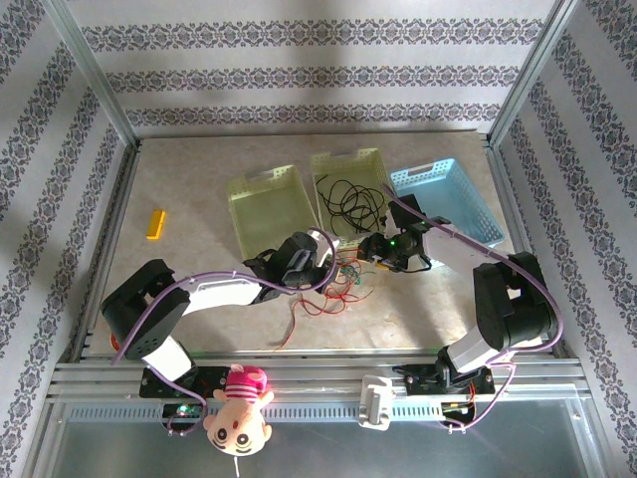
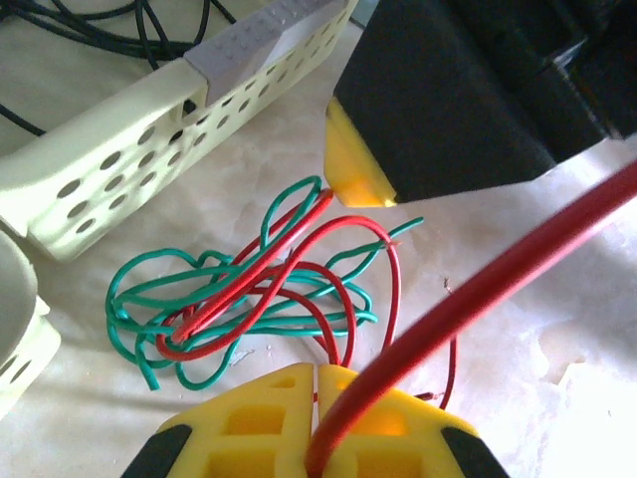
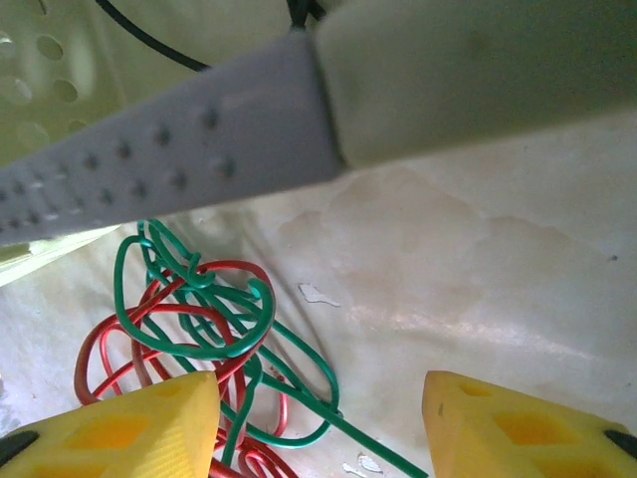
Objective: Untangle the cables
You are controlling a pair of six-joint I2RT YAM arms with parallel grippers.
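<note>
Left wrist view: the jaws of the left gripper (image 2: pixel 317 383) are pressed together on the red cable (image 2: pixel 478 299), which leaves them and runs taut toward 2 o'clock, seemingly lifted off the tabletop (image 2: pixel 557 398). I judge the pinch is meant to draw 1 red strand out of the knot while the rest lies slack. Just past the jaws, at 11 o'clock, red loops weave through the green cable (image 2: pixel 149 289) in a loose clump lying on the tabletop.

Right wrist view: the jaws of the right gripper (image 3: pixel 318 428) stand moderately apart and grip nothing. A green strand crosses the gap toward 5 o'clock, so this gripper looks poised to take the green while the red is pulled away.

Top external view: both grippers meet over the clump near the tabletop's centre, at 6 o'clock of the pale green tray (image 1: pixel 350 159), where the black cables (image 1: pixel 348 199) lie coiled, already apart. Red and green are thin, glossy strands, looped over one another many times.
</note>
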